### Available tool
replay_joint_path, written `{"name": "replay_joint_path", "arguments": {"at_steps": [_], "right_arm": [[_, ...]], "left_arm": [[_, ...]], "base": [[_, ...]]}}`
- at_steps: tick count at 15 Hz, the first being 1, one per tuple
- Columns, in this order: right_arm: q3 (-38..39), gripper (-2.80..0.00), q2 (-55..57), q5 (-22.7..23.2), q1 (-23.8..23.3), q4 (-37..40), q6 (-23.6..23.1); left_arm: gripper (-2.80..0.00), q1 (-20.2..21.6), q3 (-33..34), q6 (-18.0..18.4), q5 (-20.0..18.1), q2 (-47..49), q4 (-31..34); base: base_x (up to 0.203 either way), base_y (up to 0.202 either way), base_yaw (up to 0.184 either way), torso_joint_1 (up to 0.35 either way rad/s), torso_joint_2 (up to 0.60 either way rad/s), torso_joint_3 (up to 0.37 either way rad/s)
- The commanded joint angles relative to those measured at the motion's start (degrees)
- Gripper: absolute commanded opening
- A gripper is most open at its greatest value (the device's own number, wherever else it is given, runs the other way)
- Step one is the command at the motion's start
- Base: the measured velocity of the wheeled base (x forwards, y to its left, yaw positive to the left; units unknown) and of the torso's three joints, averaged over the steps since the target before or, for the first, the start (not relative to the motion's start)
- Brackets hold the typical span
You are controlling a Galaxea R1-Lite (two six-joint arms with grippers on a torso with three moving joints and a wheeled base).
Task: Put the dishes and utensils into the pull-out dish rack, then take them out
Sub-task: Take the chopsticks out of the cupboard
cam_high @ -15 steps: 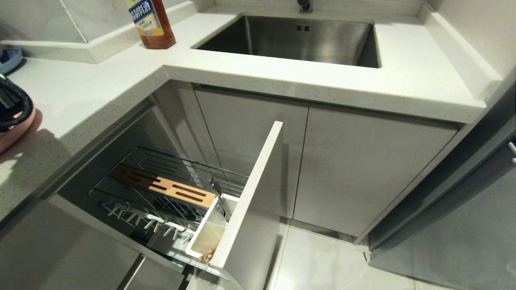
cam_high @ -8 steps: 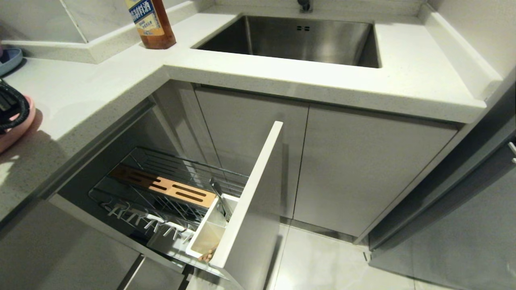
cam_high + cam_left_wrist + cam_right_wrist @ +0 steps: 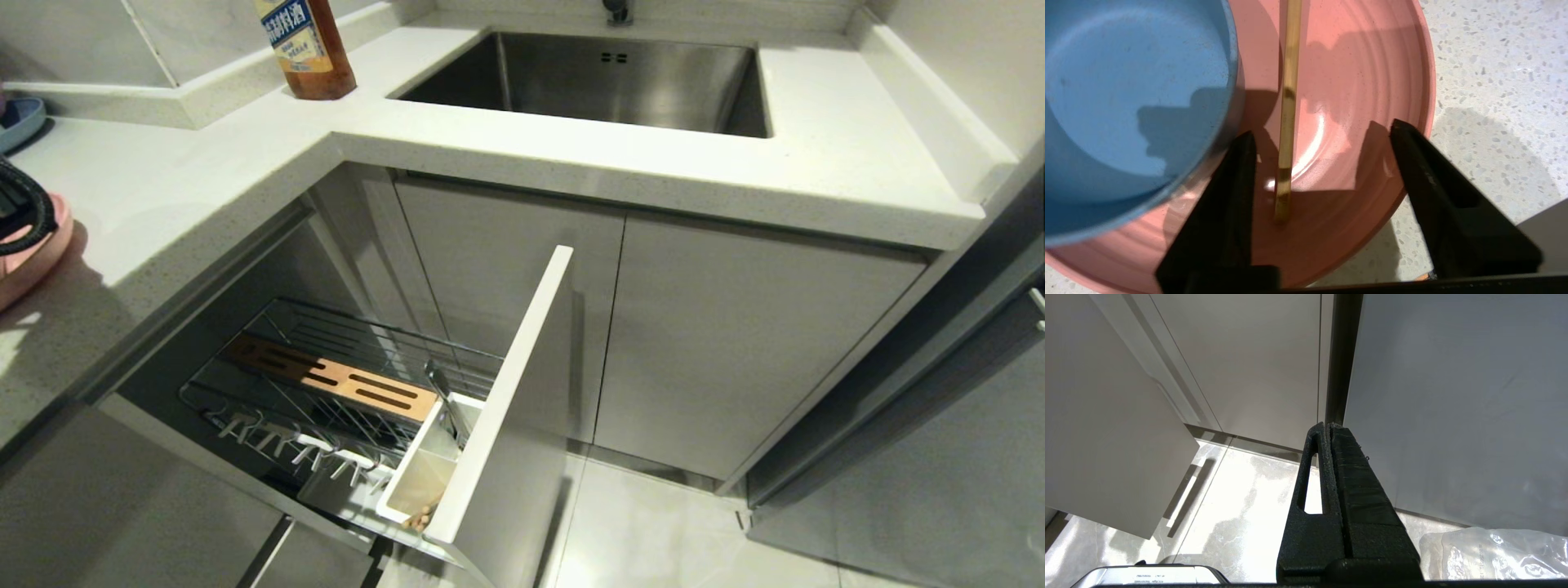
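Left wrist view: left hand [image 3: 1323, 130] spread wide, apparently clear of chopstick [image 3: 1287, 122] on pink plate [image 3: 1372, 81].

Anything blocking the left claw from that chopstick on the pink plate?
Nothing visible. The left claw is open, with the chopstick lying bare on the pink plate between its fingers; the blue bowl sits off to one side.

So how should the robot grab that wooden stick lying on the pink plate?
Probably from straight above, on the chopstick's middle. It lies flat across the pink plate, close beside the blue bowl. The open left gripper already has a finger on each side of it. Closing across its thin width, on a stretch away from the bowl, should catch it.
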Motion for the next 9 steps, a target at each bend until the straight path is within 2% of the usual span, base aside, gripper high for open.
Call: {"name": "replay_joint_path", "arguments": {"at_steps": [1, 9], "right_arm": [[0.17, -2.8, 0.0, 0.0, -0.04, -0.01, 0.0], [0.14, -2.8, 0.0, 0.0, 0.0, -0.01, 0.04]], "left_arm": [[0.0, -0.4, -0.19, -0.23, 0.1, -0.2, 0.26], [0.0, -3.57, -2.48, -0.14, 0.27, -1.35, 0.44]], "base": [[0.0, 0.0, 0.0, 0.0, 0.0, 0.0], [0.0, 0.0, 0.0, 0.0, 0.0, 0.0]]}}
